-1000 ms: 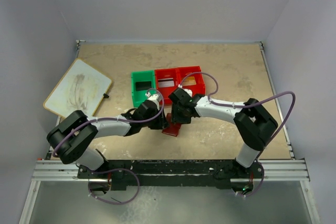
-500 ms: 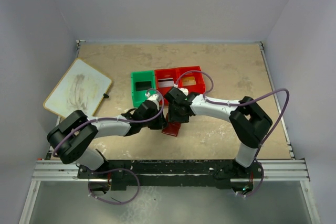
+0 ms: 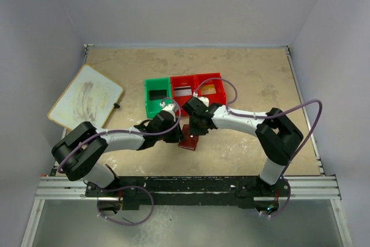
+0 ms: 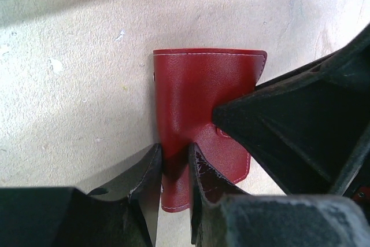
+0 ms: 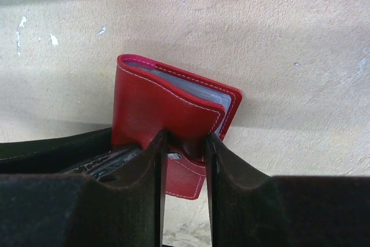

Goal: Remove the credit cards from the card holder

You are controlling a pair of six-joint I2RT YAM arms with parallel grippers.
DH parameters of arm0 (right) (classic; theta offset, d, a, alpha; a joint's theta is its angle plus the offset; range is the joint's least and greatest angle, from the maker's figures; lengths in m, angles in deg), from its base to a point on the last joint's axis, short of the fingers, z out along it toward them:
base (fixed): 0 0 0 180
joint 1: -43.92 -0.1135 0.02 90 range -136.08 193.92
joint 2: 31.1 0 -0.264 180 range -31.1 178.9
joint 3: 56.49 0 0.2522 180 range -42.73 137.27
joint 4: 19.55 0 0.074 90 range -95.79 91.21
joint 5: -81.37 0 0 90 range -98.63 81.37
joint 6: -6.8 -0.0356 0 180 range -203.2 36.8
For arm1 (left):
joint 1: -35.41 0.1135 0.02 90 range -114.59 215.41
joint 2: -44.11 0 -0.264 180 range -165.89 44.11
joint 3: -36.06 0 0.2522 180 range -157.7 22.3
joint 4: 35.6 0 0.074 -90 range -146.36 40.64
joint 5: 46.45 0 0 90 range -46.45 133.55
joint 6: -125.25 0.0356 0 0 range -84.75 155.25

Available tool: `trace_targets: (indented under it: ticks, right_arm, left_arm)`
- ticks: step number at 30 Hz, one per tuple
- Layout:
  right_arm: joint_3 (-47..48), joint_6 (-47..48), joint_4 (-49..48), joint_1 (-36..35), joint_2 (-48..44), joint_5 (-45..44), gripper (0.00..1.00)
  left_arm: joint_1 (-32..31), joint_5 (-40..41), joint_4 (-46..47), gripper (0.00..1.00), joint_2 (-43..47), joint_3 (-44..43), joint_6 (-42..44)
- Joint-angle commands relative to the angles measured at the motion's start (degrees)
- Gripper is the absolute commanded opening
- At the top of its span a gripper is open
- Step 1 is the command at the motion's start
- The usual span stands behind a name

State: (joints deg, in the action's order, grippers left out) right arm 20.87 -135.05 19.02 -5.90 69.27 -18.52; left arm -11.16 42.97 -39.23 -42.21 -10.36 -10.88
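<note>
The dark-red card holder [image 3: 189, 140] lies on the table between my two grippers, just in front of the bin. In the left wrist view my left gripper [image 4: 174, 169] is shut on its near edge [image 4: 199, 96]. In the right wrist view my right gripper [image 5: 184, 146] is shut on the top cover's edge beside the snap tab, and the cover [image 5: 162, 105] is lifted a little, with pale plastic sleeves [image 5: 199, 89] showing under it. A black card [image 3: 156, 93], a silver-grey card [image 3: 182, 92] and a gold-brown card [image 3: 209, 89] lie in the bin's compartments.
The green-and-red bin tray [image 3: 148, 106] stands just behind the grippers. A large white board [image 3: 85, 96] lies at the left, with a small dark item at its right edge. The two wrists [image 3: 169, 108] are close together above the holder.
My right wrist has swung slightly left and back again over the holder. The left arm and the card holder have stayed in place.
</note>
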Motion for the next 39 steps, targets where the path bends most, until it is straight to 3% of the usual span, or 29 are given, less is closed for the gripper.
trace_targets:
  ticks: [1,4,8,19,30,39]
  right_arm:
    - [-3.98,0.32,-5.59,0.12,-4.13,4.55,0.19]
    - [-6.43,0.35,-7.20,1.30,-6.41,6.46,0.23]
    - [-5.57,-0.72,-2.73,1.57,-7.30,3.33,0.44]
    - [1.65,-3.43,3.09,-1.82,-4.49,-3.51,0.55]
    - [4.01,-4.54,5.51,-2.12,3.41,-3.83,0.44]
    - [0.13,-2.94,2.39,-2.10,-1.84,-0.76,0.23]
  left_arm:
    - [-0.19,6.58,-8.34,0.00,-2.41,0.74,1.12]
    - [-0.19,7.58,-9.11,0.00,-2.51,0.76,0.62]
    - [-0.19,6.42,-7.85,0.00,-2.31,1.33,0.72]
    - [-0.19,3.71,-5.15,0.00,-2.26,1.19,0.76]
    - [-0.18,4.43,-5.51,0.00,-0.09,2.64,0.00]
    - [-0.19,5.77,-5.11,0.00,-1.30,2.13,-1.06]
